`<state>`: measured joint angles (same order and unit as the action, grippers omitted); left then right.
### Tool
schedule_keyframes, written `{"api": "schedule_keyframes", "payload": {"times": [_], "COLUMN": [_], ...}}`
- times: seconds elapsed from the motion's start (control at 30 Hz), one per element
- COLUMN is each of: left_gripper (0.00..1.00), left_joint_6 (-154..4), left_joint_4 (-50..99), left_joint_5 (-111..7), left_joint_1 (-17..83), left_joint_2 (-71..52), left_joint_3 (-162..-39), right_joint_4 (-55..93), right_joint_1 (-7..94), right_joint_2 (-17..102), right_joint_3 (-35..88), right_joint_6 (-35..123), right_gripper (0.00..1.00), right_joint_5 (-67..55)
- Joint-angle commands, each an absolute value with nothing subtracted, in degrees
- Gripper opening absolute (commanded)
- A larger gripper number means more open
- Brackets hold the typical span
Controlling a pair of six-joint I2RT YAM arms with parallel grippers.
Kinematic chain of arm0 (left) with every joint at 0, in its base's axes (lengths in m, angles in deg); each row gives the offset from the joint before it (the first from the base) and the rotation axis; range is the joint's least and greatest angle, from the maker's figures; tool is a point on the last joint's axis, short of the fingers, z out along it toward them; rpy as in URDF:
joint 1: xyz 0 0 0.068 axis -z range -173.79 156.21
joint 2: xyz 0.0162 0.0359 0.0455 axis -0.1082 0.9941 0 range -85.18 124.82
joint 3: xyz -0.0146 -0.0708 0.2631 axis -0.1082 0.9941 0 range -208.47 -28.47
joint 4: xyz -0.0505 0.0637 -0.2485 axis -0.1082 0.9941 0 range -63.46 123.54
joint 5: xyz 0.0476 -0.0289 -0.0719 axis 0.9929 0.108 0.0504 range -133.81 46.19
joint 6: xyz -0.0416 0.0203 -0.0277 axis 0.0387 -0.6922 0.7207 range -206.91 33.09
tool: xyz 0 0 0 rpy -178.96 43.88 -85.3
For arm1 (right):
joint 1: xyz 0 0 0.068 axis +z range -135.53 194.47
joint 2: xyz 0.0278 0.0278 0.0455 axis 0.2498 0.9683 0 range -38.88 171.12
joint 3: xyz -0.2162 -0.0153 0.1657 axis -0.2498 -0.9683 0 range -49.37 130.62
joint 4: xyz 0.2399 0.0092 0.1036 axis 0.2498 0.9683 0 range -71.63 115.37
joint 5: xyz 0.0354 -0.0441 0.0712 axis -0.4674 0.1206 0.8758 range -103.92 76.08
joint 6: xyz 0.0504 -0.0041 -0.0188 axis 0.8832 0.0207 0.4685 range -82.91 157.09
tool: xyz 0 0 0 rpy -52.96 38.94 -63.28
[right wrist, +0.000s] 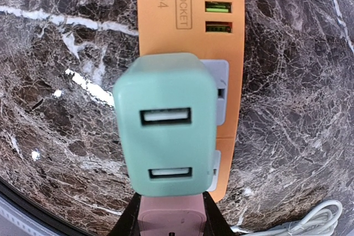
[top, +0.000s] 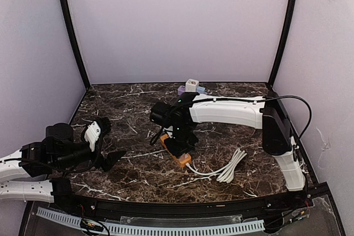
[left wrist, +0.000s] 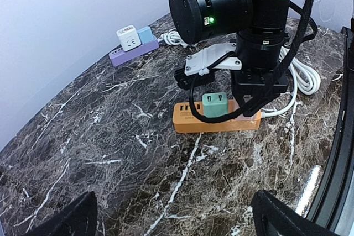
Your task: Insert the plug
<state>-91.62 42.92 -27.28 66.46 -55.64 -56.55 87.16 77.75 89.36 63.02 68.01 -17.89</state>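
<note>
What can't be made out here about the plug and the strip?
Pink plug: right wrist view, cut off by bottom edge; prongs unseen.
Orange strip sockets: same view, covered by green adapter.
Strip, top view: mostly under right arm.

The worktop (top: pixel 127 103) is dark brown with thin white marble lines. The power strip (right wrist: pixel 235 42) is orange. One green plug (right wrist: pixel 166 122), one pink plug (right wrist: pixel 171 219). The cable (top: pixel 229 167) is white.
</note>
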Motion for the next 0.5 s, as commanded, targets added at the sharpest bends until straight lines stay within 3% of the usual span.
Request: {"api": "schedule_keyframes", "payload": {"times": [0.0,0.17,0.3,0.47], "left_gripper": [0.99,0.99,0.99,0.99], "left_joint_6": [-91.70,-91.75,-91.69,-91.89], "left_joint_4": [42.80,42.65,42.62,42.62], "left_joint_5": [-27.73,-27.96,-27.85,-27.82], "left_joint_1": [66.29,66.28,66.24,66.30], "left_joint_2": [-55.98,-55.95,-55.75,-55.50], "left_joint_3": [-55.66,-55.63,-55.65,-55.83], "right_joint_4": [92.89,94.75,95.88,94.95], "right_joint_1": [77.96,77.91,77.90,77.63], "right_joint_2": [90.74,88.61,86.88,83.36], "right_joint_3": [62.65,65.07,68.55,69.95], "right_joint_6": [69.29,70.06,69.78,69.39], "right_gripper": [0.27,0.57,0.94,0.99], "right_joint_5": [-20.24,-21.39,-21.73,-20.27]}}
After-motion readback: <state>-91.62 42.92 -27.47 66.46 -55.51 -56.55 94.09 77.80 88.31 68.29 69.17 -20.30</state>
